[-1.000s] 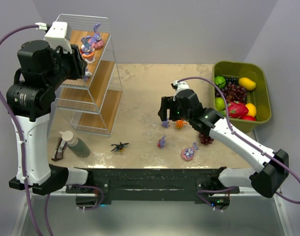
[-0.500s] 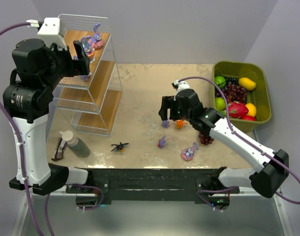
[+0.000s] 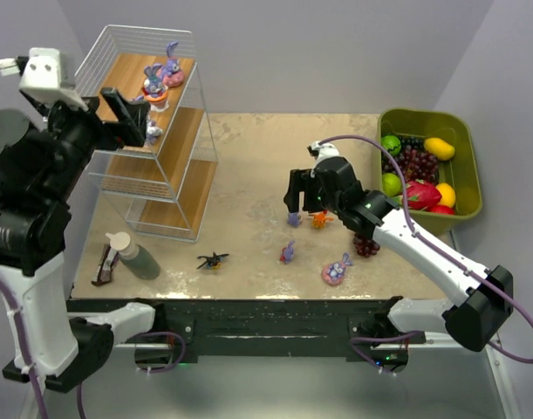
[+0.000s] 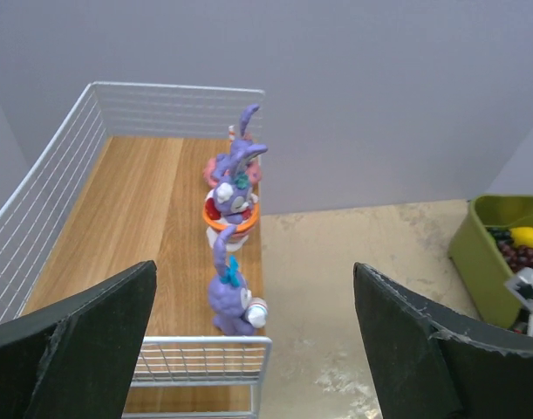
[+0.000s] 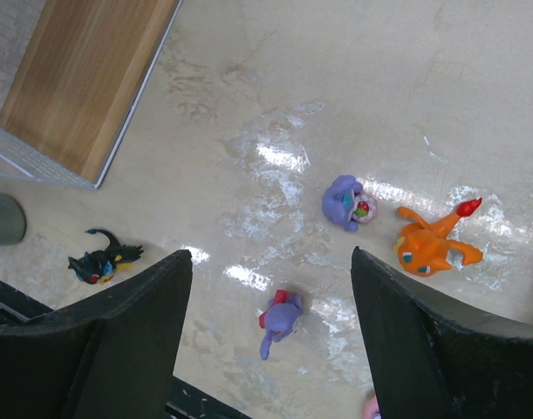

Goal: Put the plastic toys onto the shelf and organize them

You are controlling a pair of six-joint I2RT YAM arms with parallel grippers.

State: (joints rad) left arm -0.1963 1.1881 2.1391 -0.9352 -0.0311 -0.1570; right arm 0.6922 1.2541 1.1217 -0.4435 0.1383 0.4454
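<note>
Wood-and-wire shelf [image 3: 183, 188] sits at about 10 o'clock on the table [image 3: 249, 157]; three of the plastic toys [image 4: 233, 205] are lined up along one edge of its boards. The far two are clearly on the top tier; the nearest one I can't place for sure (top tier or one step down, hard to call from these angles). Left gripper [image 3: 131, 118] hangs by that row with its fingers spread wide and nothing between them; that side looks finished for the moment.

Everything else is loose on the table. Going by the top camera, with the right arm's pincer as the centre: a small purple one [image 5: 345, 202] sits right under it with the orange one [image 5: 436, 240] just beside that at 3 o'clock; another purple one [image 5: 279, 319] is nearer the arms; the black insect [image 5: 105, 259] is off at 8 o'clock; a bunny on a pink base [image 3: 336, 271] is at 5 o'clock. Right gripper [image 5: 270, 257] hovers above the purple/orange pair, jaws apart, holding nothing.

My read: roughly a third shelved, and the step in hand is the next pick by the right arm. It needs to drop straight onto one figure and close without nudging its neighbour; those two are close enough that a finger could clip the orange one. The shelf is well apart from there, so it's a long carry toward 10 o'clock; maybe a handoff to the left.
</note>
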